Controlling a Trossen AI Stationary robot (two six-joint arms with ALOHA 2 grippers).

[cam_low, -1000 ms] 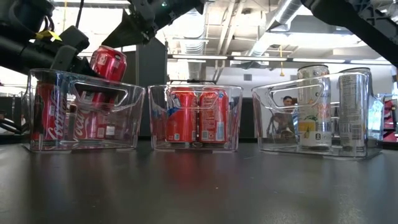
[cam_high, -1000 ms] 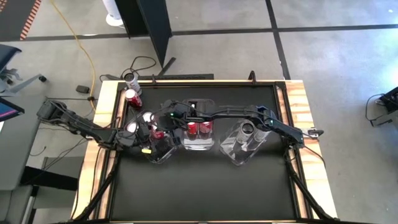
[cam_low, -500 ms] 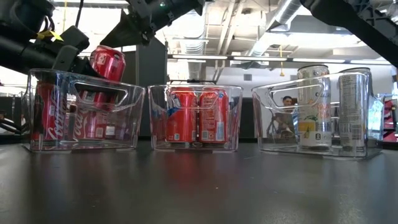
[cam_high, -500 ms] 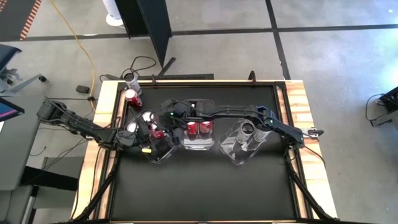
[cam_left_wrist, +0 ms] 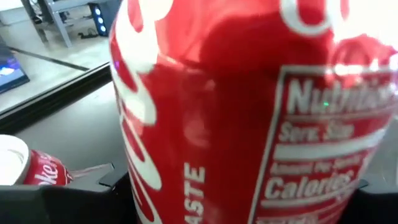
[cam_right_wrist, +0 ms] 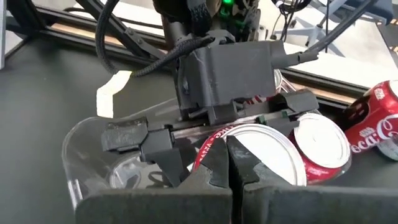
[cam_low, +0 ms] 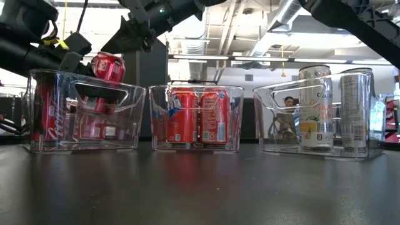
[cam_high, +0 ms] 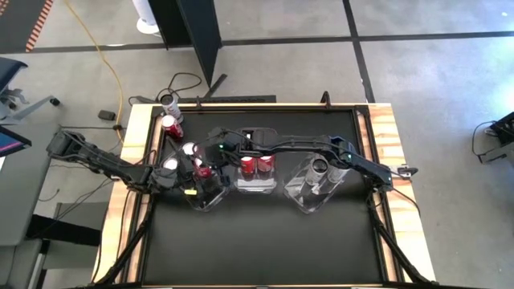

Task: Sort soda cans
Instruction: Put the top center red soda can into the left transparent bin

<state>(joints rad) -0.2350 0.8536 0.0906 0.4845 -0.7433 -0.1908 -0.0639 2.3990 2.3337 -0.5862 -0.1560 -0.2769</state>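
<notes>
My left gripper [cam_high: 196,172] holds a red soda can [cam_low: 107,66] tilted over the left clear bin [cam_low: 37,112], which holds more red cans [cam_low: 47,115]. The middle bin [cam_low: 159,119] has two upright red cans [cam_low: 199,117]. Silver cans [cam_low: 314,106] stand in the right bin [cam_low: 269,125]. My right gripper [cam_right_wrist: 229,167] is shut, hovering just above and behind the held can without touching it. More cans [cam_high: 170,122] stand on the table's far left. My left gripper pinches the red can by its side wall [cam_left_wrist: 134,180] between its two fingers [cam_right_wrist: 152,146], which lie across the can. They come nearly level from the table's left. The can is tilted, its silver top [cam_right_wrist: 267,155] facing my right arm, and is lifted above the bin's rim.
A red can [cam_right_wrist: 376,124] stands upright beyond the left bin. The right arm [cam_high: 305,146] stretches across above the middle and right bins. The near half of the black table [cam_high: 265,241] is bare. Wooden rails [cam_high: 136,128] edge the table's left and right.
The held red can has dipped a little toward the left bin's rim, still tilted in my left gripper.
</notes>
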